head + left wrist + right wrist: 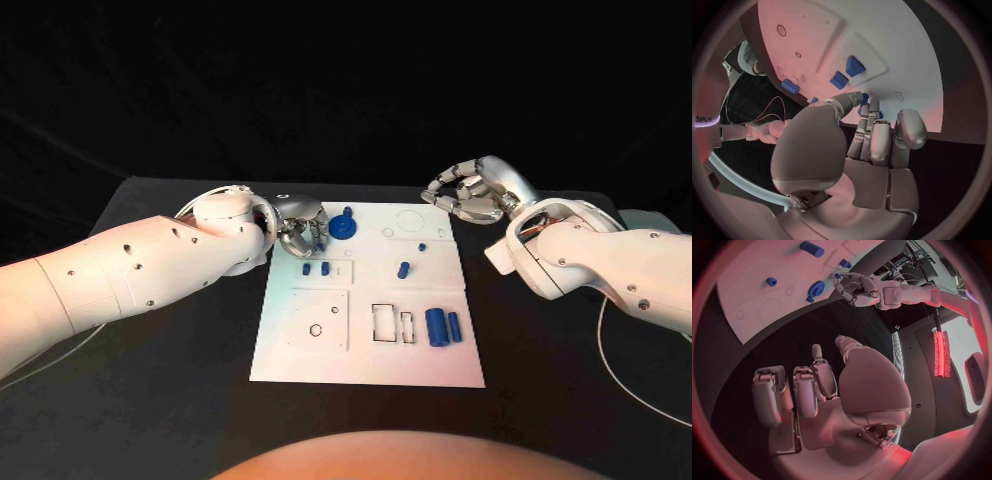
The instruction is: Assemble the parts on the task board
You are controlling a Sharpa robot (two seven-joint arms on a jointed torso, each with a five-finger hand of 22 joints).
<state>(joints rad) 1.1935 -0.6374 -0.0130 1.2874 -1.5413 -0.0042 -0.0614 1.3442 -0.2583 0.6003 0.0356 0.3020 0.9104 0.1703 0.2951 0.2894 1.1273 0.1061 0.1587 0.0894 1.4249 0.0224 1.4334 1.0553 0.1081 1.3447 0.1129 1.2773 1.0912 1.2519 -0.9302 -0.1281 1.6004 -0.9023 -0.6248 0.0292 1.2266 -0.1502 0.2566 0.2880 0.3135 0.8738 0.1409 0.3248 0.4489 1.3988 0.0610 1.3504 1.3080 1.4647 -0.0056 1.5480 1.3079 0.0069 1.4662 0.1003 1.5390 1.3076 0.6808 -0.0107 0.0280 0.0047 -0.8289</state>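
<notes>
Task board (368, 355), a white plate, lies at the middle of the black table (173, 400) with darkness behind it. Left hand (299, 232) sits at the board's ten o'clock corner with fingers curled down beside a round blue part (342, 226); whether it grips anything I cannot tell, while two blue cylinders (444, 328) lie toward four o'clock. Right hand (473, 192) hovers off the one o'clock corner, fingers curled and empty, and the right wrist view shows the left hand's fingertips (842, 282) just beside that round part.

The left hand (299, 232) covers the task board's (433, 350) far-left corner, its fingertips hiding whatever small part they touch.
</notes>
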